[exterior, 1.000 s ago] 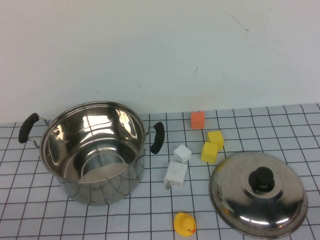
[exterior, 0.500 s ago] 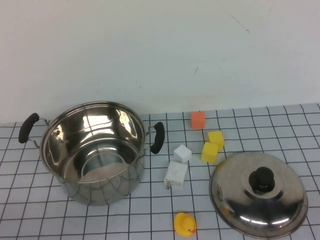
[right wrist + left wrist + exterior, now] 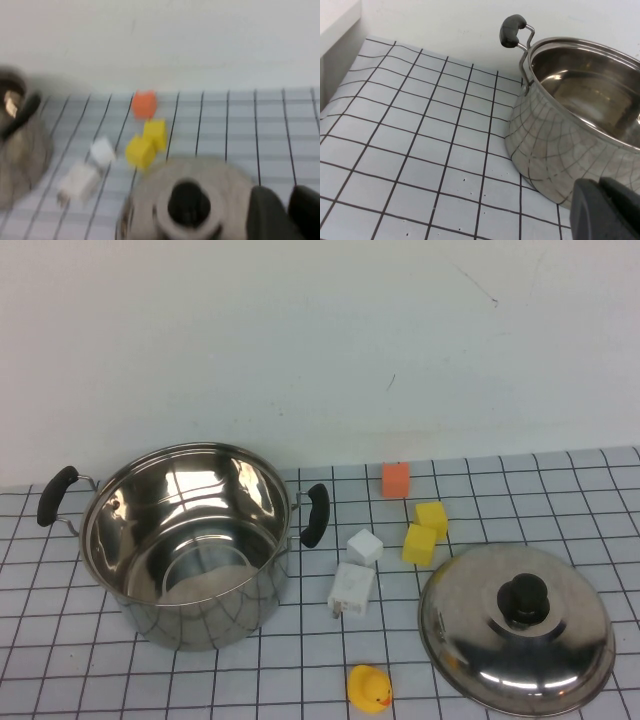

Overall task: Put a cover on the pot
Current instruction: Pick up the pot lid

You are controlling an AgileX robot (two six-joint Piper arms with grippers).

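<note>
Uncovered pot (image 3: 185,545) at table's left, lid (image 3: 516,627) lay well apart at right; left gripper (image 3: 607,210) beside pot, right gripper (image 3: 285,212) near lid; grip of either: empty

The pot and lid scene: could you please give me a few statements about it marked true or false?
1. The pot is open and nothing lies in it. True.
2. The lid rests on the pot. False: it lies on the table, on the robot's right, apart from the pot.
3. The rubber duck sits between pot and lid, nearer the robot. True.
4. The left gripper holds a pot handle. False: it is beside the pot wall, touching nothing.
5. The right gripper is near the lid's black knob, not gripping it. True.
6. Three yellow blocks lie on the table. False: two yellow blocks and an orange one.
</note>
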